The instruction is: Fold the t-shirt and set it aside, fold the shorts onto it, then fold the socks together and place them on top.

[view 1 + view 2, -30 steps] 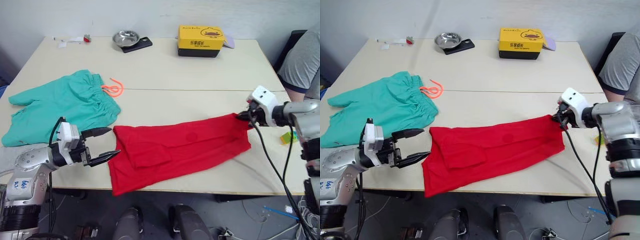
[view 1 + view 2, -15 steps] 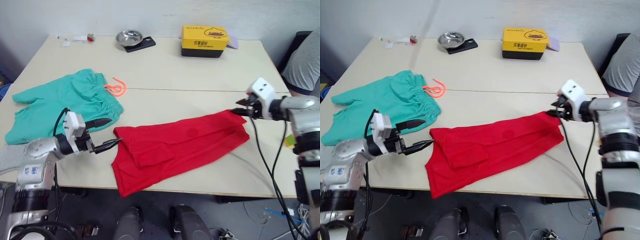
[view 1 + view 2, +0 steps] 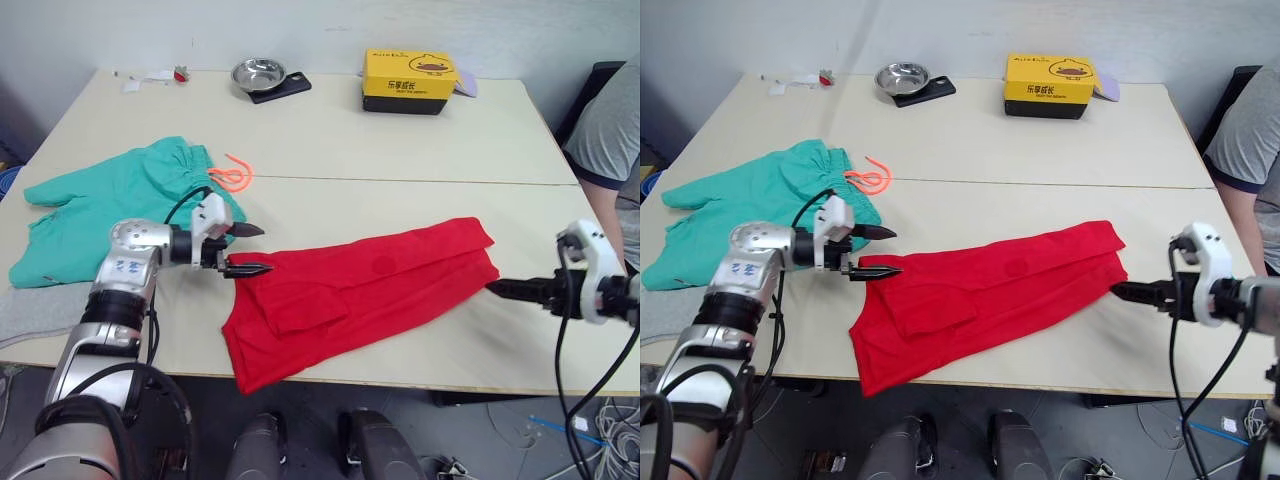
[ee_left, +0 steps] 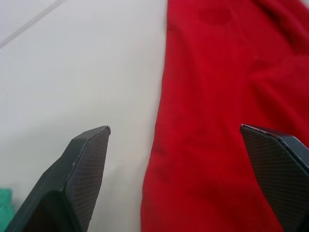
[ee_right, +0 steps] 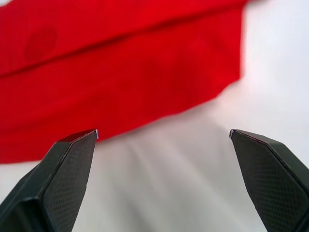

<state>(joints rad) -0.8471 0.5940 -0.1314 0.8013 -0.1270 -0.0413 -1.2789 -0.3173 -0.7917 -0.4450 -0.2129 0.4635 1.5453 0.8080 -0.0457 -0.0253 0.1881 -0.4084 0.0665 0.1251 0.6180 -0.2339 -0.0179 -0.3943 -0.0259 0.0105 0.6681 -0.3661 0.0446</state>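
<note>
The red t-shirt lies folded lengthwise into a long strip on the front half of the bench, running from about 7 o'clock near the front edge up to about 3 o'clock. One sleeve lies doubled over on top of its lower end. The teal-green shorts lie spread flat at 9 o'clock, well apart from the t-shirt's far end but near its left edge, with the orange drawstring curled on the bench just beside the waistband.

The left tool sits low over the bench between the shorts and the t-shirt, its two black fingers spread wide apart and holding nothing. The lower fingertip reaches the t-shirt's left edge, and in the left wrist view the red cloth's edge runs between the open fingers.

The right tool is at 4 o'clock, low over the bare bench just beside the t-shirt's right end. Its fingers stand wide open and empty in the right wrist view, with the cloth's near edge ahead of them.

At the back of the bench, at 12 o'clock, stand a yellow box and a small metal bowl resting on a black phone. A person's grey sleeve shows at the right edge.
</note>
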